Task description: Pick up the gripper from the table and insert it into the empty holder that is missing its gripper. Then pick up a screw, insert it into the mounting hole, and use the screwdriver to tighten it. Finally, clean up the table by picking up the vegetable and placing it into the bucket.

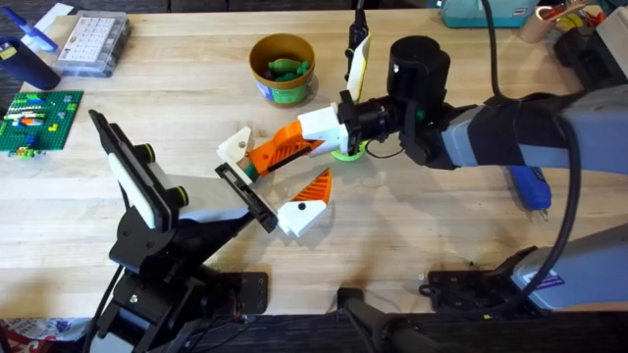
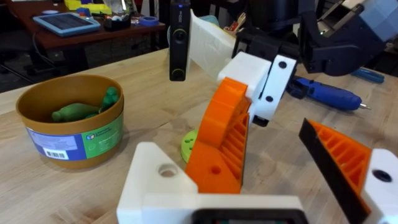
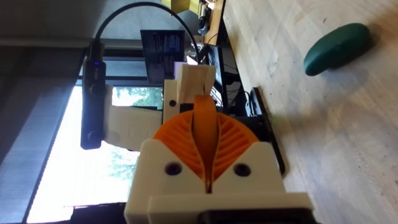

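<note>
The right end effector (image 1: 280, 149) grips the gripper (image 1: 285, 147) touching the holder (image 1: 247, 194).

Orange/white gripper (image 1: 270, 150) w/ black strip; white holder (image 1: 247, 192); bucket (image 1: 283, 69) yellow rim, green band, brown bottom.

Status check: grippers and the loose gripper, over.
Right gripper shut on the gripper. Its orange base up against the holder, seating unclear. Lime-green disc on the table below, not blocking.
</note>
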